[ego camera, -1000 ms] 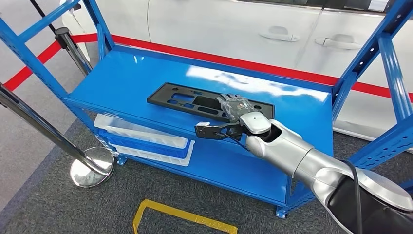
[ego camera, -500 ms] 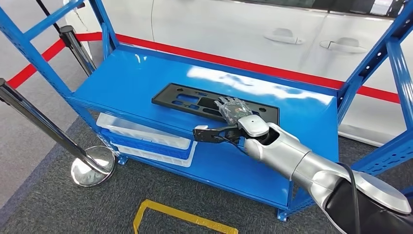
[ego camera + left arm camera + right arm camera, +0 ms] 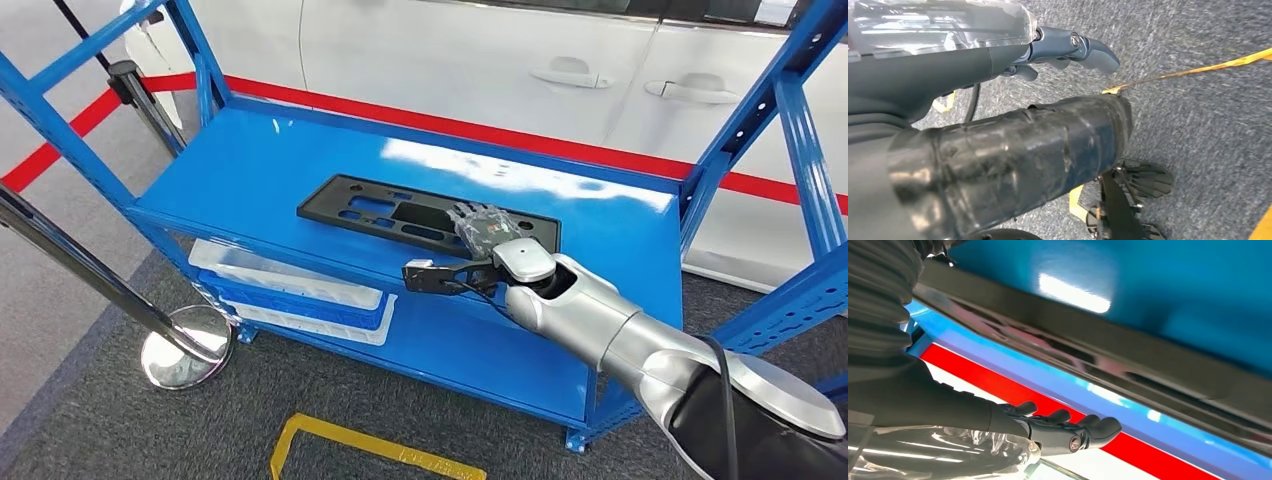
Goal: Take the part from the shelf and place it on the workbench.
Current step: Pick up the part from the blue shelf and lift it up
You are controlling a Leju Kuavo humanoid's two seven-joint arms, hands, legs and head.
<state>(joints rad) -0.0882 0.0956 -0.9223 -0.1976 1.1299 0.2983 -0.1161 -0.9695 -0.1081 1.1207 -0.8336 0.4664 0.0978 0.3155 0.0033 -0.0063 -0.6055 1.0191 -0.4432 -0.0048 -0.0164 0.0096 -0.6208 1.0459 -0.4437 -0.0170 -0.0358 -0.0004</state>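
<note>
The part [image 3: 375,210] is a long flat black plastic plate with cut-outs, lying on the top board of the blue shelf [image 3: 240,165]. My right hand [image 3: 485,243] reaches in from the lower right and is over the plate's right end. Its fingers [image 3: 478,222] spread above the plate, and the black bracket at its wrist sticks out in front of the shelf's front edge. It grips nothing. The right wrist view has the hand [image 3: 1058,429] stretched out flat beside the dark plate [image 3: 1128,357]. My left hand [image 3: 1068,45] hangs over the grey carpet, fingers apart and holding nothing.
White and blue trays [image 3: 290,285] sit on the lower board. A chrome stanchion [image 3: 185,345] stands at the left. Blue uprights [image 3: 800,130] frame the shelf, with a white car [image 3: 480,60] behind it. Yellow tape [image 3: 370,440] marks the carpet in front.
The whole picture sways a little as the camera moves. My right hand stays over the plate's right end, with no clear change in its fingers.
</note>
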